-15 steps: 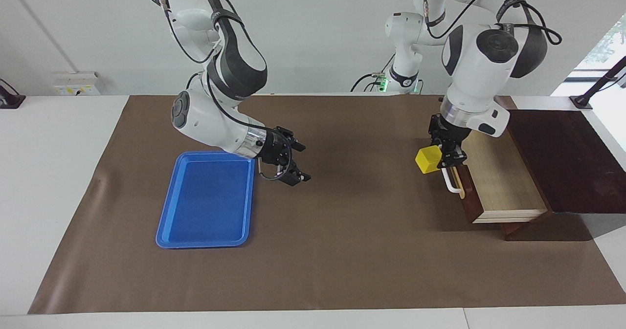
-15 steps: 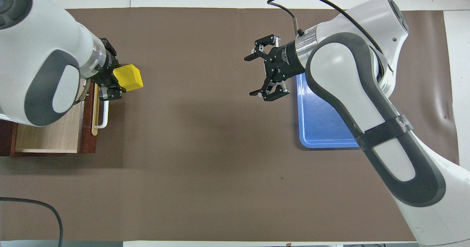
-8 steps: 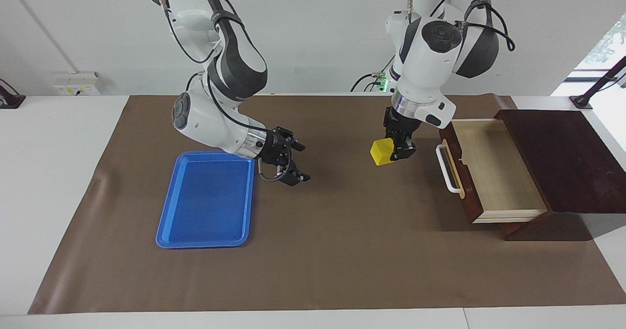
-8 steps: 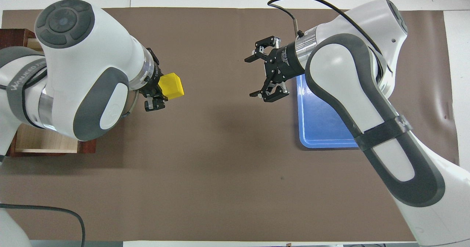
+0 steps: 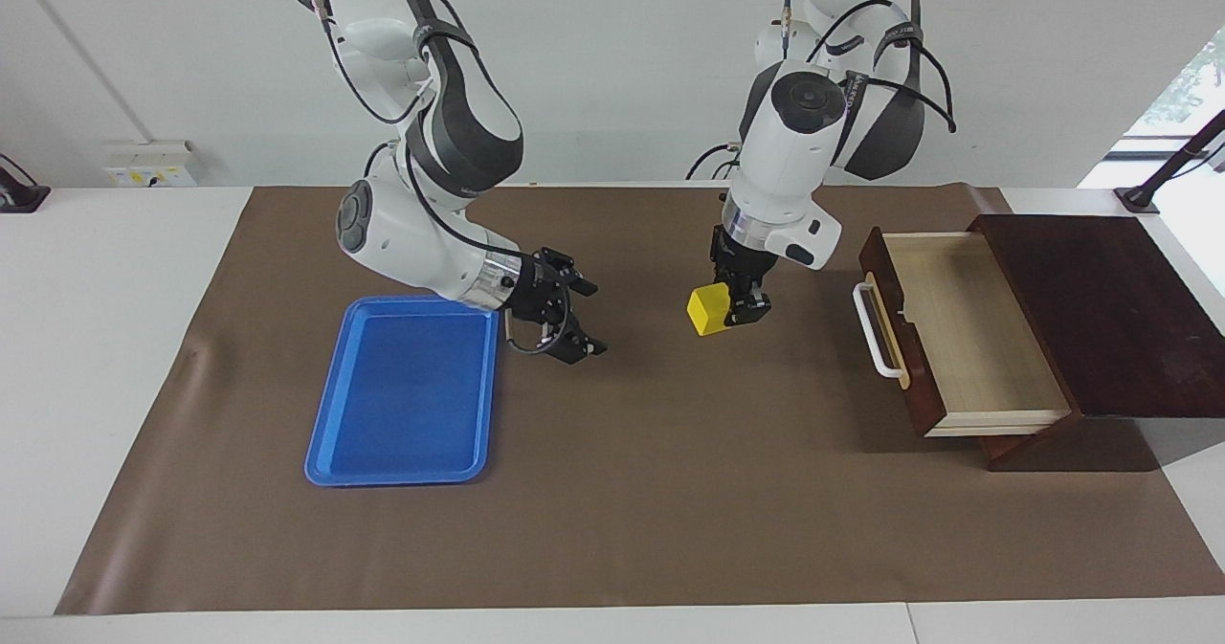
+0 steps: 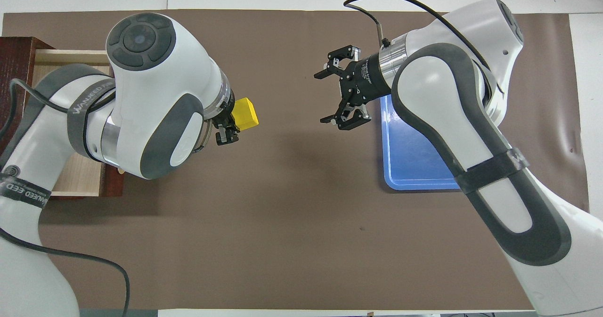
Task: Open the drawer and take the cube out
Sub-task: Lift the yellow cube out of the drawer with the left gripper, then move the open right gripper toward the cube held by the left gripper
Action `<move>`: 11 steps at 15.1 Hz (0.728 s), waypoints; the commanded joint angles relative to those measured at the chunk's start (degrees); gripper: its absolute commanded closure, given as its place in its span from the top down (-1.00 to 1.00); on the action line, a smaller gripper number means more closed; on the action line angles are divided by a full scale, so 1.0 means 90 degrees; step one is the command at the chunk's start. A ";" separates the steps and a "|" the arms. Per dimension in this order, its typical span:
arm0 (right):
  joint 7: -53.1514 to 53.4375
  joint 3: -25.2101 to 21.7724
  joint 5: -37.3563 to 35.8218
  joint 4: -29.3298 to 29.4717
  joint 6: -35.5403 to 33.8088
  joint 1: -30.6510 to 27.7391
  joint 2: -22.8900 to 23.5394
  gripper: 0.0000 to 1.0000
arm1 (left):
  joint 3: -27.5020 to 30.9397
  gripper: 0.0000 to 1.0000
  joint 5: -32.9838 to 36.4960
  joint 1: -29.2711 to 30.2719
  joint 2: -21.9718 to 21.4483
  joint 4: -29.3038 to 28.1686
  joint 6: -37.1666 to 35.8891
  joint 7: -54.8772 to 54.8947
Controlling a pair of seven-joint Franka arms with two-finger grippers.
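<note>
The yellow cube (image 5: 709, 310) (image 6: 246, 114) hangs above the brown mat near the table's middle, and my left gripper (image 5: 737, 311) (image 6: 230, 127) is shut on it. The drawer (image 5: 967, 338) (image 6: 70, 58) stands pulled out of its dark wooden box at the left arm's end, its pale interior bare and its white handle (image 5: 876, 343) toward the table's middle. My right gripper (image 5: 582, 317) (image 6: 333, 96) waits open over the mat beside the blue tray, holding nothing.
A flat blue tray (image 5: 407, 390) (image 6: 410, 152) lies at the right arm's end of the brown mat (image 5: 670, 491). The dark wooden box (image 5: 1101, 319) sits at the left arm's end of the table. A black cable (image 6: 70, 260) runs near the left arm's base.
My left arm has carried the cube away from the drawer toward the table's middle. The drawer now shows fully. The right arm has not moved.
</note>
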 commanded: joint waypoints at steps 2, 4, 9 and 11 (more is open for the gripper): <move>0.0196 0.0008 0.0370 -0.0191 0.0226 -0.0033 -0.0161 1.00 | 0.0114 -1.00 -0.0095 -0.0128 0.0100 0.0187 0.0019 -0.0131; 0.0167 0.0008 0.0351 -0.0181 0.0226 0.0006 -0.0161 1.00 | 0.0114 -1.00 -0.0095 -0.0128 0.0100 0.0187 0.0019 -0.0131; 0.0079 0.0018 -0.0145 -0.0064 0.0207 0.0239 -0.0132 1.00 | 0.0114 -1.00 -0.0066 -0.0167 0.0100 0.0177 0.0019 -0.0170; 0.0079 0.0008 -0.0186 0.0062 0.0207 0.0367 -0.0015 1.00 | 0.0114 -1.00 -0.0056 -0.0167 0.0100 0.0177 0.0019 -0.0170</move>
